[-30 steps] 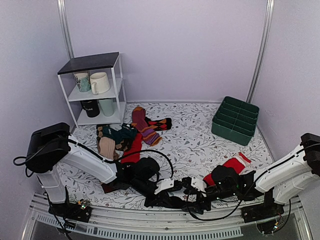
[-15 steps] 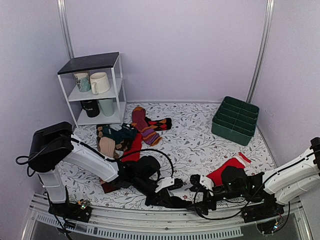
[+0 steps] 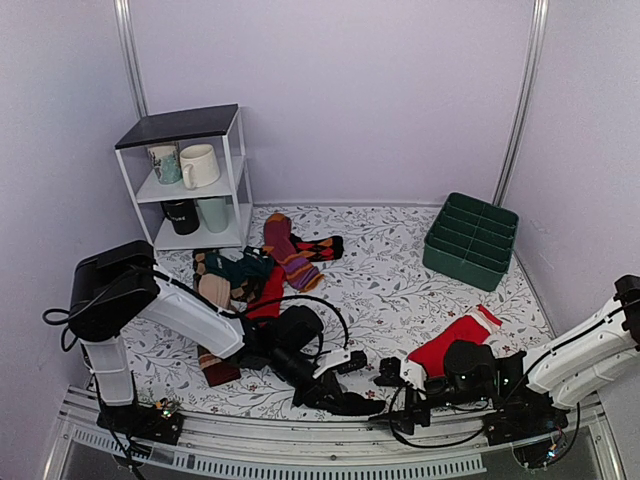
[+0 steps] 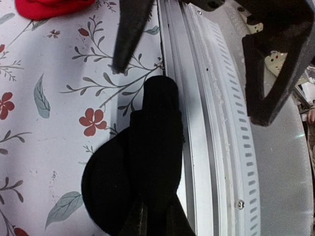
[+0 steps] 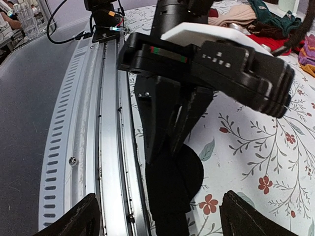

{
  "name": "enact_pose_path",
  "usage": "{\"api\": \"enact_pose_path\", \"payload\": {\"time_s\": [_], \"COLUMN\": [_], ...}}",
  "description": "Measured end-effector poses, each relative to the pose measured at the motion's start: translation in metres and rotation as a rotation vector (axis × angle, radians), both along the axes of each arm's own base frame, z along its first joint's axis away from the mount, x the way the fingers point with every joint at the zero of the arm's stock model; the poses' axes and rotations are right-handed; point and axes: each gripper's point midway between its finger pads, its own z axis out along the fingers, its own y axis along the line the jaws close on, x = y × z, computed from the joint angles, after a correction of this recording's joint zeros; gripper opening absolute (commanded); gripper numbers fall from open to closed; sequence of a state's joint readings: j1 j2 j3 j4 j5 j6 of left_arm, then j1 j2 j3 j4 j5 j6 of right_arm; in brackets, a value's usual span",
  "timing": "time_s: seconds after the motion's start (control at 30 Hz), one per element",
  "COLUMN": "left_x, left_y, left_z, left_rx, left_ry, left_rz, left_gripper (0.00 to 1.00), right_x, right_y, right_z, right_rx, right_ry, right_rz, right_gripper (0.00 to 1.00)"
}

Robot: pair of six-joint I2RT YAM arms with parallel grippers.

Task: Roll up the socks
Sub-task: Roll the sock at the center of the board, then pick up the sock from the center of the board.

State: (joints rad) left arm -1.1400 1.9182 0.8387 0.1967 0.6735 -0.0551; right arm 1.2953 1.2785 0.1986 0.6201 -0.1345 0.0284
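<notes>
The socks [image 3: 352, 404] are a black bundle at the table's front edge, a rounded lump with a tail reaching onto the metal rail. In the left wrist view the socks [image 4: 147, 167] fill the lower middle, and my left gripper [image 4: 152, 219] is shut on their near end. My left gripper [image 3: 330, 385] lies low over the front edge. My right gripper [image 3: 393, 383] is a little to the right of the socks, open and holding nothing. In the right wrist view its fingers [image 5: 78, 219] stand wide on either side of the socks [image 5: 172, 184] without touching them.
A red sock with a white cuff [image 3: 455, 340] lies behind the right arm. A heap of coloured socks [image 3: 250, 272] lies at the back left, by a white shelf [image 3: 190, 180] of mugs. A green bin [image 3: 470, 240] stands at the back right. The metal rail [image 3: 300, 440] borders the front.
My right gripper has opened a little wider and risen slightly. The left gripper keeps its hold and has shifted slightly with the bundle.
</notes>
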Motion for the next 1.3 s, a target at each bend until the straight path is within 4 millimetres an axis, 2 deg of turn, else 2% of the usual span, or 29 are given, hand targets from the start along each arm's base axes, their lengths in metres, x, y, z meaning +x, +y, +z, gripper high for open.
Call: {"api": "enact_pose_path", "payload": {"time_s": [0.1, 0.27, 0.5, 0.73, 0.9, 1.13, 1.3], "left_x": [0.0, 0.0, 0.0, 0.001, 0.001, 0.001, 0.0], "left_y": [0.0, 0.0, 0.0, 0.0, 0.0, 0.0, 0.0], "left_z": [0.0, 0.0, 0.0, 0.0, 0.0, 0.0, 0.0], "left_rx": [0.001, 0.001, 0.001, 0.002, 0.004, 0.005, 0.005], "left_ry": [0.011, 0.022, 0.027, 0.029, 0.031, 0.032, 0.032], "left_rz": [0.001, -0.001, -0.001, -0.001, -0.002, -0.002, -0.002], "left_gripper": [0.0, 0.0, 0.0, 0.0, 0.0, 0.0, 0.0], "right_x": [-0.005, -0.009, 0.002, 0.003, 0.004, 0.004, 0.003], "right_y": [0.003, 0.005, 0.013, 0.016, 0.018, 0.021, 0.026], "right_z": [-0.001, -0.021, -0.027, -0.041, -0.053, -0.053, -0.053], "right_rx": [-0.001, -0.066, -0.103, -0.161, -0.209, -0.216, -0.218], "right_ry": [-0.025, -0.03, -0.049, -0.062, -0.068, -0.069, -0.061], "right_rz": [0.003, 0.003, -0.04, -0.032, -0.021, -0.019, -0.009], "right_gripper": [0.85, 0.85, 0.87, 0.84, 0.77, 0.72, 0.56]}}
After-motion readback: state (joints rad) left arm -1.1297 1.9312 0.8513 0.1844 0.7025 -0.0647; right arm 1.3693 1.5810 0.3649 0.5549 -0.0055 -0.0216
